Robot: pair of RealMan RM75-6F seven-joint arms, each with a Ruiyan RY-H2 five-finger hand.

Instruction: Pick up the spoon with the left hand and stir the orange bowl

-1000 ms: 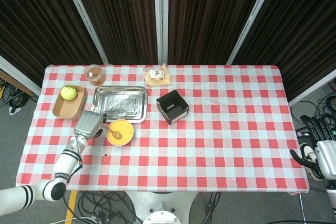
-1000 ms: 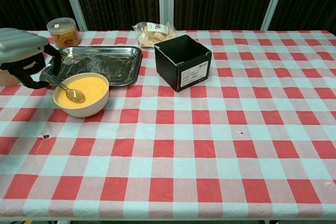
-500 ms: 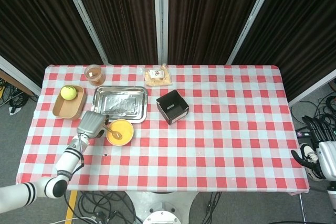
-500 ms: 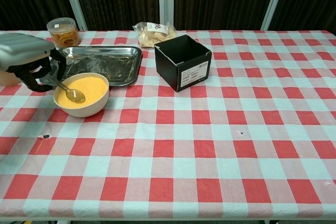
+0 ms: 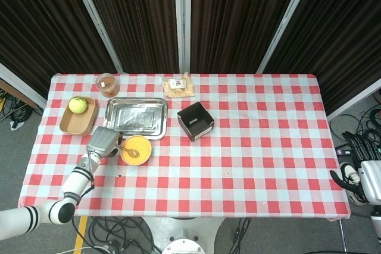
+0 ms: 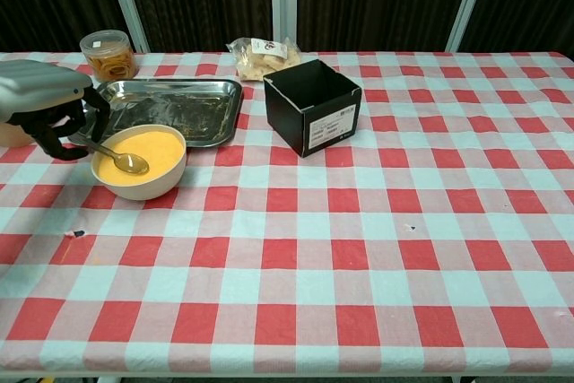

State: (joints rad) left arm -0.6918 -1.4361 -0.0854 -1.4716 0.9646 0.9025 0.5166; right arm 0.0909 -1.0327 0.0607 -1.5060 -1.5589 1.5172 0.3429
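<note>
The orange bowl (image 6: 139, 163) sits left of the table's centre, just in front of the metal tray; the head view shows the orange bowl (image 5: 136, 149) too. A metal spoon (image 6: 117, 157) rests with its scoop inside the bowl and its handle running left. My left hand (image 6: 49, 107) grips that handle, fingers curled around it, just left of the bowl's rim. In the head view my left hand (image 5: 103, 141) is beside the bowl. My right hand (image 5: 359, 173) hangs off the table's right edge, fingers open, holding nothing.
A metal tray (image 6: 170, 109) lies behind the bowl. A black open box (image 6: 312, 105) stands mid-table. A jar of snacks (image 6: 108, 54) and a food bag (image 6: 260, 56) sit at the back. A wooden tray with a green ball (image 5: 77, 105) is at the far left.
My left hand has shifted slightly right and toward the bowl with the spoon, whose scoop has moved a little within the bowl. The right hand has barely moved.
</note>
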